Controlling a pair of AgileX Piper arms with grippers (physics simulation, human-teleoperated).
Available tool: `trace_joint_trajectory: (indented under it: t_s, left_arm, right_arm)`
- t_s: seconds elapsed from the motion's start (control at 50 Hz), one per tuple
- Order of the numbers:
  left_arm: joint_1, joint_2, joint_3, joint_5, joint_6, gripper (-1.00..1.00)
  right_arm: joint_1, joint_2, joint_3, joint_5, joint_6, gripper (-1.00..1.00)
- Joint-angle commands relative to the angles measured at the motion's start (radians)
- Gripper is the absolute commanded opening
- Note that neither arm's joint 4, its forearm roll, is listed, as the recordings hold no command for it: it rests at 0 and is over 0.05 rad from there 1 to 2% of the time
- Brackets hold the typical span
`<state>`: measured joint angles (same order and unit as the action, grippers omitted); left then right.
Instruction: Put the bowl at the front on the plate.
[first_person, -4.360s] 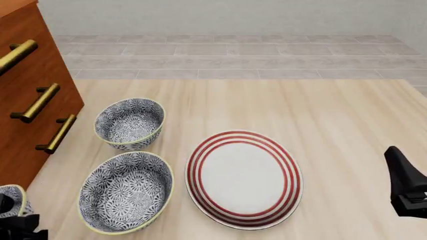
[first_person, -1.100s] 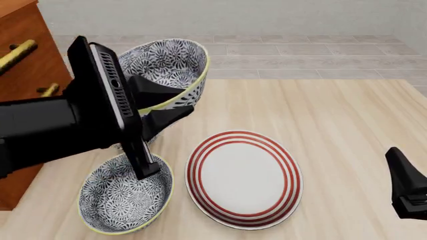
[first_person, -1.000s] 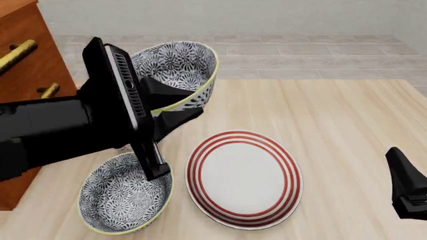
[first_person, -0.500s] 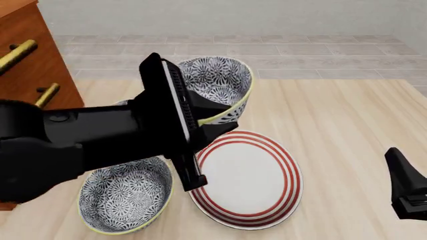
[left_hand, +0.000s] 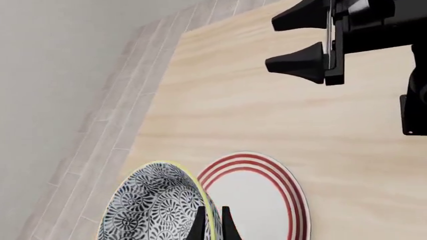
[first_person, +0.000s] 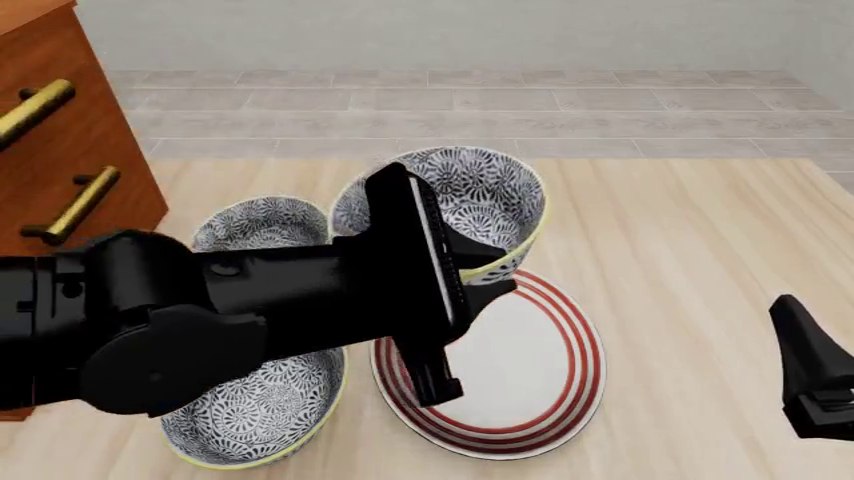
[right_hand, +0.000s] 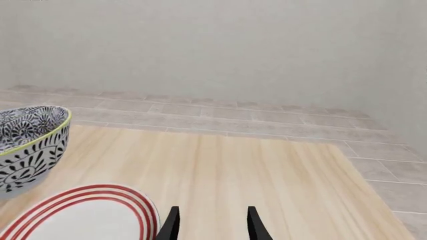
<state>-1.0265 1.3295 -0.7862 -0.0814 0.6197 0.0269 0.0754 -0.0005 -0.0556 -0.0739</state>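
The bowl (first_person: 474, 188), patterned grey-blue and white with a yellow-green rim, hangs in the air over the far left edge of the plate (first_person: 534, 370). My left gripper (first_person: 483, 268) is shut on the bowl's near rim. In the left wrist view the fingers (left_hand: 212, 225) pinch the bowl (left_hand: 150, 205) beside the red-ringed plate (left_hand: 257, 192). My right gripper (right_hand: 212, 225) is open and holds nothing, low at the table's right side (first_person: 805, 365). It looks past the plate (right_hand: 87, 212) at the raised bowl (right_hand: 30, 145).
Two more patterned bowls stand on the table left of the plate, one farther back (first_person: 260, 222) and one nearer (first_person: 247, 400), partly behind my left arm. A wooden drawer cabinet (first_person: 67, 120) with brass handles stands at the far left. The right gripper (left_hand: 270, 43) shows in the left wrist view.
My left arm has carried the bowl rightward and lower, from above the left bowls to over the plate's far left edge. The right arm has not moved.
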Motion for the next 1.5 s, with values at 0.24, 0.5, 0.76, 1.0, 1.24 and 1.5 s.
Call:
trace_joint_trajectory:
  t_s: [0.24,0.5,0.76,1.0,1.24,1.5]
  left_arm:
    - [-0.026,0.1,-0.048,-0.048,-0.009,-1.0]
    - [-0.024,0.148,-0.057,-0.082,-0.016,-1.0]
    - [-0.034,0.181,-0.053,-0.111,-0.02,-1.0]
    - [-0.055,0.198,-0.052,-0.118,-0.038,-1.0]
    - [-0.069,0.224,-0.047,-0.13,-0.055,-1.0]
    - [-0.065,0.25,-0.044,-0.127,-0.051,-1.0]
  right_arm:
    - [-0.005,-0.016,-0.001,0.011,0.01,1.0]
    - [-0.009,-0.03,0.0,0.022,0.012,1.0]
    - [-0.01,-0.024,0.0,0.016,0.012,1.0]
    - [-0.007,-0.013,0.0,0.007,0.01,1.0]
    - [-0.004,-0.015,-0.001,0.01,0.006,1.0]
    - [0.0,-0.005,0.0,0.0,0.006,1.0]
